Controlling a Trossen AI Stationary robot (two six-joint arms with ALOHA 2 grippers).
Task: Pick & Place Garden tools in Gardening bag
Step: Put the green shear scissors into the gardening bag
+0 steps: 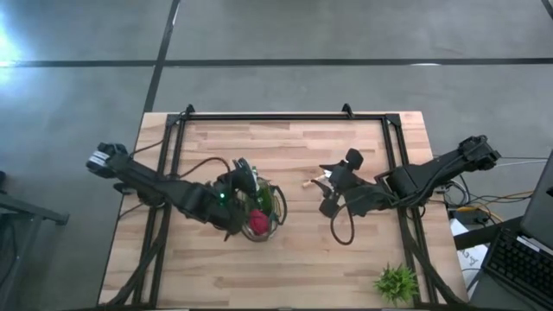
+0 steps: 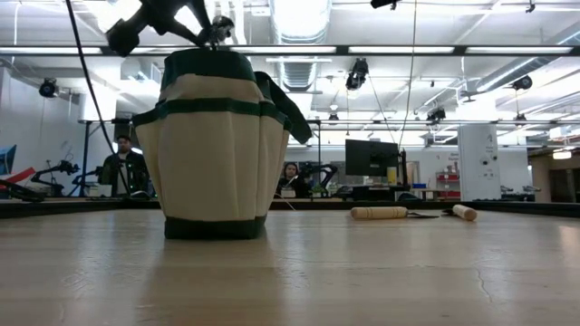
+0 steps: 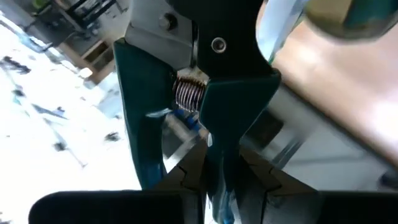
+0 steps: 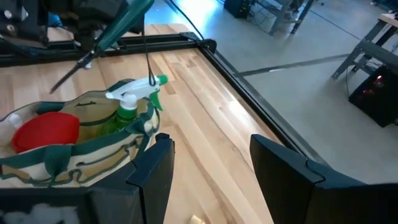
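The bag [image 1: 262, 212] stands upright on the table [image 1: 285, 268], a little toward nine o'clock of centre; inside it show a red piece [image 1: 257, 220] and a green-and-white spray bottle [image 4: 134, 99], whose white trigger head rises above the rim; the low view shows its tan wall banded in dark green, one loop handle [image 2: 285, 104] flopped over the side

The left gripper [image 1: 240, 177] hangs over the bag's rim at about eleven o'clock, its fingers [image 3: 186, 180] clamped on dark teal shears [image 3: 205, 118] with a coil spring between the handles; the right wrist view shows the shears [image 4: 106, 40] tilted, point down, above the bag

The right gripper [image 1: 333, 200] sits near the table's centre, at three o'clock of the bag and apart from it, its two fingers [image 4: 152, 171] standing apart with nothing between them

A wooden-handled trowel [image 2: 390, 213] lies flat on the table under the right gripper; a second pale handle [image 2: 464, 212] lies just beside it

A small plant [image 1: 396, 282] stands near the five o'clock corner

Two people [image 2: 122, 167] sit in the room behind
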